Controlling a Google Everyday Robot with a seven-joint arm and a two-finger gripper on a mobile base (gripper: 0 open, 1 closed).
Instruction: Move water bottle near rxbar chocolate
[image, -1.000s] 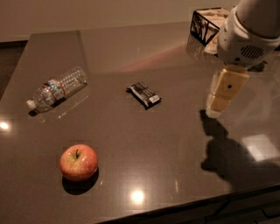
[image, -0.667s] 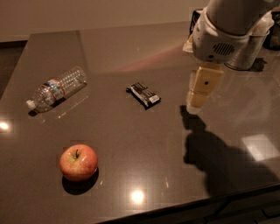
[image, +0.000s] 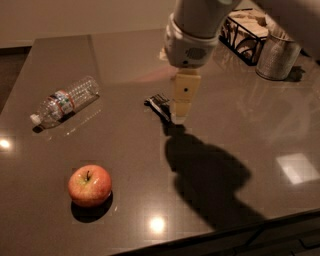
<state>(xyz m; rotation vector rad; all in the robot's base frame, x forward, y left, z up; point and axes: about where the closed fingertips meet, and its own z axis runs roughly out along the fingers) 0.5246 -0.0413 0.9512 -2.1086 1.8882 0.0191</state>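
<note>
Since the earlier frames the arm has swung left from the right side of the table, and the gripper (image: 179, 118) now hangs directly in front of the rxbar chocolate (image: 158, 102), covering only its right part. I cannot tell whether the gripper is open or closed, and it holds nothing that I can see.

The left part of the bar shows, dark with a few pale streaks that I cannot read as lettering. The water bottle (image: 66, 101) lies on its side well to the left, not moved, with its white cap pointing toward the table's left edge and close to it. Its label band shows red, white and blue, but no words can be made out.

A wide strip of bare tabletop (image: 125, 65) runs between bottle and bar. The apple (image: 90, 185) sits upright near the front edge, well apart from both. At the far right corner a metal cup (image: 276, 57) stands just beside a dark wire basket (image: 239, 36). The arm's shadow (image: 210, 180) spreads over the surface from the gripper toward the front right edge.
</note>
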